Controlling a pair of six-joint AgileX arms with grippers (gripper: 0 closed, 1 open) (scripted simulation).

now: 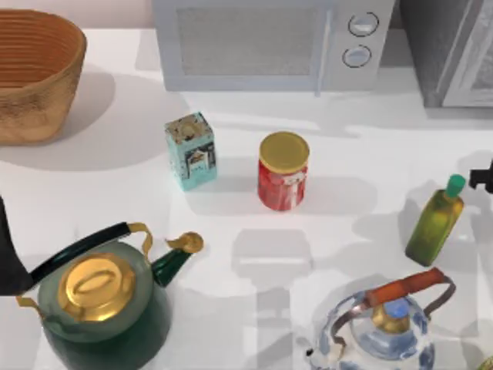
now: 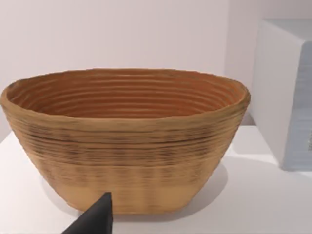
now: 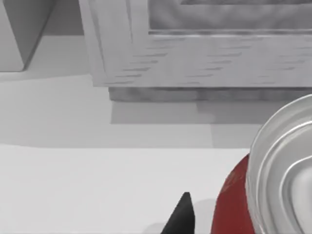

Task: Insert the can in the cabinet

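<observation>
Much of the scene was cut off. In the top view the right gripper (image 1: 484, 179) was seen only as a small dark piece at the right edge, just beyond the green-capped oil bottle (image 1: 435, 226); whether its jaws were released or clenched could not be told. The left arm was seen only as a dark shape at the left edge, beside the green kettle (image 1: 104, 308), and the state of its jaws could not be told either.

In the right wrist view a single black fingertip (image 3: 181, 214) was seen at the picture's edge. Just beside it stood the can (image 3: 239, 200), cropped by the frame: a strip of red side wall and part of a silver ringed top were visible, nothing more. Contact between finger and can could not be made out. Beyond the fingertip, farther across the white table (image 3: 97, 180), the cabinet (image 3: 204, 58) was seen as a light grey framed door panel above a darker base, cut off above and to one side.

In the left wrist view a black fingertip (image 2: 95, 219) was seen in front of the woven basket (image 2: 124, 141), apart from it, with the microwave's side (image 2: 287, 92) beyond.

In the top view the cabinet (image 1: 454, 54) was cropped at the far right corner, next to the microwave (image 1: 269, 42).
</observation>
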